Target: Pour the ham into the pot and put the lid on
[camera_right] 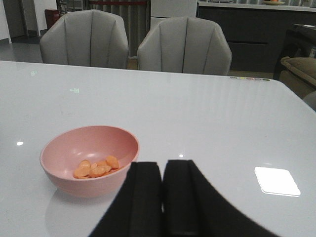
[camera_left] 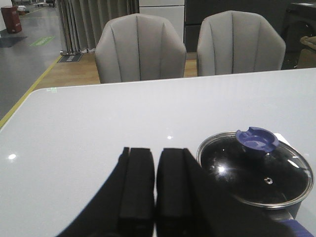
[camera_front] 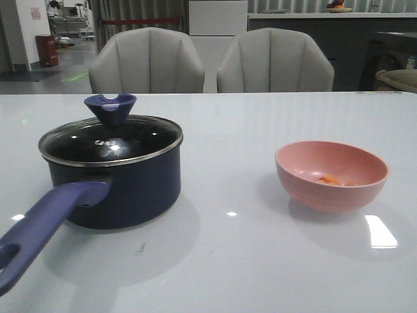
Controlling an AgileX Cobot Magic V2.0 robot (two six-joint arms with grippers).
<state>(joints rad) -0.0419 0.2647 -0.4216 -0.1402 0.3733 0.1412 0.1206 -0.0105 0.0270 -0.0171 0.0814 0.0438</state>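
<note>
The dark navy pot (camera_front: 120,189) stands on the left of the white table, its blue-purple handle (camera_front: 42,225) pointing toward the front. The glass lid (camera_front: 111,140) with its blue-purple knob (camera_front: 111,107) sits on the pot; it also shows in the left wrist view (camera_left: 256,170). The ham (camera_front: 331,179), several small orange chunks, lies in the pink bowl (camera_front: 331,175) on the right, also in the right wrist view (camera_right: 96,168). My left gripper (camera_left: 155,155) is shut and empty beside the pot. My right gripper (camera_right: 163,168) is shut and empty beside the bowl. Neither arm shows in the front view.
Two grey chairs (camera_front: 146,62) (camera_front: 275,62) stand behind the table's far edge. The white table (camera_front: 234,248) stretches between the pot and the bowl. A bright light patch (camera_front: 381,231) reflects near the bowl.
</note>
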